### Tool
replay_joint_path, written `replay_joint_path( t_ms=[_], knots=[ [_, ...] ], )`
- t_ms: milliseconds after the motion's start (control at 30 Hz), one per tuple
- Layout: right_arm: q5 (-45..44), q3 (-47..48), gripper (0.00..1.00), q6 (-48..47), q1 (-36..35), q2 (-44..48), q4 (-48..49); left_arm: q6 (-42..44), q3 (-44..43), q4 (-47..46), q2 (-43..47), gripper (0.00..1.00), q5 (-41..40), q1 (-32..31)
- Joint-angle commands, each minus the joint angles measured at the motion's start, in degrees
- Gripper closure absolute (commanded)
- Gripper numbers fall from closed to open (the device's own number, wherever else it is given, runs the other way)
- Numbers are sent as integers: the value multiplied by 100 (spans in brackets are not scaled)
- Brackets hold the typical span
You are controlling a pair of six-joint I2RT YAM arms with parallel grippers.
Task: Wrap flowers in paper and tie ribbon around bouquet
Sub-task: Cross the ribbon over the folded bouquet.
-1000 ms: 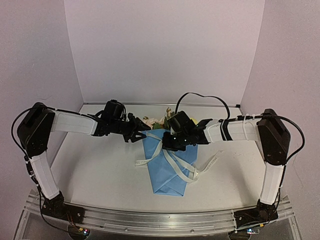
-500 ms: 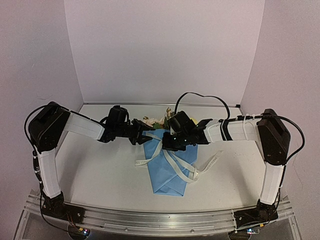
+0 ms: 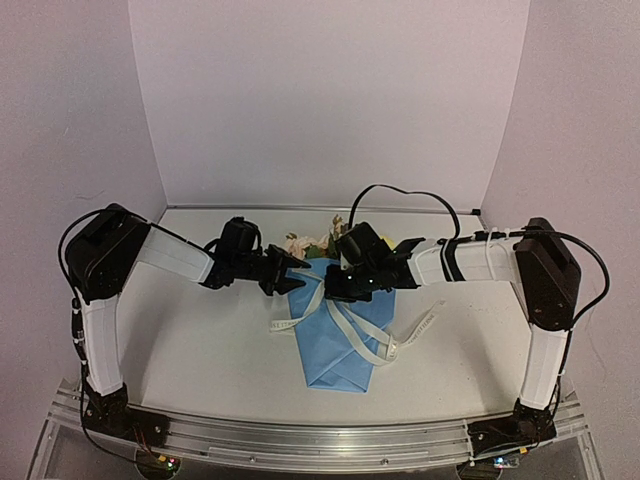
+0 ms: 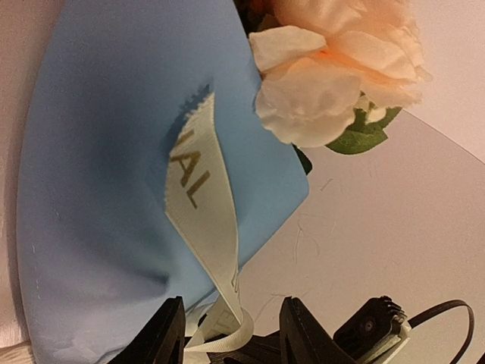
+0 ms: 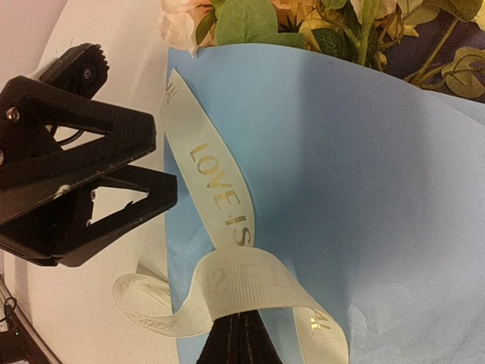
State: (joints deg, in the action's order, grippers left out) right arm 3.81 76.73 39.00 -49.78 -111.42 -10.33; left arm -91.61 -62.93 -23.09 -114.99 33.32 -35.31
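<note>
Pinching the ribbon (image 5: 220, 193) in our closed right gripper (image 5: 241, 322), we hold our left gripper (image 4: 231, 326) open around it; the bouquet (image 3: 335, 330) lies mid-frame on the table (image 3: 200, 350).

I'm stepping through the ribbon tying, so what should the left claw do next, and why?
Probably close the left claw on the ribbon: its jaws stand open with the lettered strip running between them, while the right claw is shut on the ribbon's loop.
</note>
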Motion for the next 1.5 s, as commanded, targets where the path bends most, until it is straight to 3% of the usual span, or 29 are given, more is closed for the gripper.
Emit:
replay_joint_path(
  t_ms=[0, 500, 733, 900, 967, 1100, 1267, 1467],
  knots=[
    [-101, -55, 100, -74, 25, 192, 59, -104, -374, -247, -303, 61, 72, -2],
    [41, -206, 97, -331, 27, 335, 54, -151, -383, -521, -474, 97, 51, 59],
    [-30, -250, 48, -270, 29, 627, -375, 104, -376, -500, -317, 100, 139, 50],
    [-409, -694, 23, -177, 53, 1261, -747, 611, -291, -209, -56, 100, 217, 78],
    [-791, -934, 19, 15, 95, 1582, -1102, 782, -294, -94, 11, 100, 241, 88],
    [-1499, -1583, 18, 791, 340, 2192, -2056, 1144, -377, 219, 99, 100, 263, 90],
    [-1634, -2357, 28, 1724, 758, 2565, -2597, 1451, -463, 466, 156, 100, 276, 94],
    [-1768, -2125, 28, 1951, 925, 2171, -2822, 1744, -582, 755, 203, 100, 275, 93]
  ],
)
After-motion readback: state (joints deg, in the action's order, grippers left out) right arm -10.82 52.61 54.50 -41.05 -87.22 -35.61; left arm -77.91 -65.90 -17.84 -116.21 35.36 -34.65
